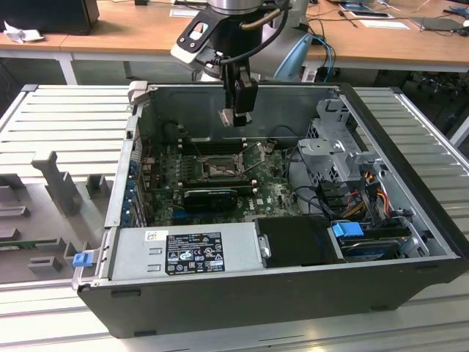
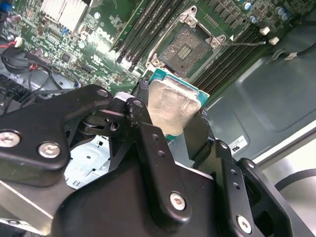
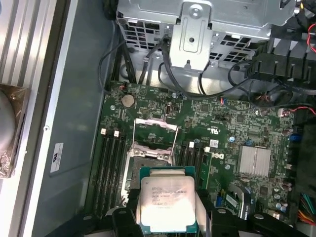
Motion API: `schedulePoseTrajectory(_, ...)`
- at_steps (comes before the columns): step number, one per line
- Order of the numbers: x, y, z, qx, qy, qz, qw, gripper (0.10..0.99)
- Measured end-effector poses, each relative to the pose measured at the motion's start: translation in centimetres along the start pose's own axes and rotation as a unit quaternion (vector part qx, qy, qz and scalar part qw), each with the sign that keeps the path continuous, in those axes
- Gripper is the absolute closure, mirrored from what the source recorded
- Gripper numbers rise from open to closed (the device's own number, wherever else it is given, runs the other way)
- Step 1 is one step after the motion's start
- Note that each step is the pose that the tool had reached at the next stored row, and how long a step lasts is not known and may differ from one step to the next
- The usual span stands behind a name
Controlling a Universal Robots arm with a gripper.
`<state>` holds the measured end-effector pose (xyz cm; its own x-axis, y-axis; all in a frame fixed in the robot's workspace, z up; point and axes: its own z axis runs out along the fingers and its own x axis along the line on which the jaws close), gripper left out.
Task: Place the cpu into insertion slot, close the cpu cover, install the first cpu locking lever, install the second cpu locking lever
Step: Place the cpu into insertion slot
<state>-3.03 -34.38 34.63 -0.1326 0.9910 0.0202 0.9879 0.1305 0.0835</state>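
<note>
**Item 1, computer case (image 1: pixel 410 242):** 1 unit, lying on its side with the side panel off, on a ribbed grey table (image 1: pixel 66 110).

**Item 2, gripper (image 1: pixel 236 115):** 1 unit, black. Its 2 fingers (image 2: pixel 143 123) are clamped on opposite edges of the cpu. It hangs inside the case opening, above the board.

**Item 3, cpu (image 1: pixel 228 117):** 1 unit, with a dull silver lid on a green substrate. It is held in the air clear of the board and not seated. In the exterior view it sits at 12 o'clock from the socket. Both wrist views show it between the fingers (image 2: pixel 173 106) (image 3: pixel 167 205).

**Item 4, insertion slot (image 1: pixel 220 169):** 1 unit, empty, with the dark contact field exposed (image 2: pixel 187 47).

**Item 5, cpu cover (image 3: pixel 156 122):** 1 unit, a silver frame with a window, raised open at the socket's edge.

**Item 6, motherboard (image 3: pixel 222 123):** 1 unit, green. It carries:
- 2 banks of memory slots (image 3: pixel 112 168), 1 on each side of the socket
- 1 finned silver heatsink (image 3: pixel 254 160)
- 1 coin cell (image 3: pixel 128 100)

**Item 7, black expansion card (image 1: pixel 212 196):** 1 unit, at 6 o'clock from the socket in the exterior view.

**Item 8, power supply (image 1: pixel 183 253):** 1 unit, grey, at 7 o'clock in the case.

**Item 9, drive cage (image 1: pixel 333 147):** 1 unit, perforated metal, at 2 o'clock in the case.
</note>
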Motion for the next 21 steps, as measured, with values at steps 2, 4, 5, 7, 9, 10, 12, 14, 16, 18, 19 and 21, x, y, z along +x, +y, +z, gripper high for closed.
schedulePoseTrajectory(2,0.00,-0.01,0.06,-0.0003,-0.0013,0.015,0.9999,0.561)
schedulePoseTrajectory(4,0.00,-0.04,0.09,-0.0005,-0.0022,0.026,0.9997,0.561)
schedulePoseTrajectory(5,0.01,-0.06,0.13,-0.0005,-0.0025,0.029,0.9996,0.561)
schedulePoseTrajectory(7,0.01,-0.06,0.20,-0.0006,-0.0026,0.030,0.9995,0.561)
schedulePoseTrajectory(9,0.00,-0.07,0.24,-0.0006,-0.0026,0.030,0.9995,0.561)
schedulePoseTrajectory(10,0.00,-0.07,0.27,-0.0006,-0.0026,0.030,0.9995,0.561)
schedulePoseTrajectory(12,0.00,-0.08,0.35,-0.0006,-0.0025,0.030,0.9995,0.561)
schedulePoseTrajectory(14,0.00,-0.09,0.44,-0.0006,-0.0026,0.030,0.9995,0.561)
schedulePoseTrajectory(16,0.00,-0.10,0.53,-0.0004,-0.0028,0.032,0.9995,0.561)
schedulePoseTrajectory(18,-0.01,-0.10,0.59,-0.0007,-0.0035,0.042,0.9991,0.561)
schedulePoseTrajectory(19,-0.01,-0.10,0.60,-0.0007,-0.0040,0.047,0.9989,0.561)
schedulePoseTrajectory(21,-0.01,-0.10,0.63,-0.0009,-0.0045,0.055,0.9985,0.561)
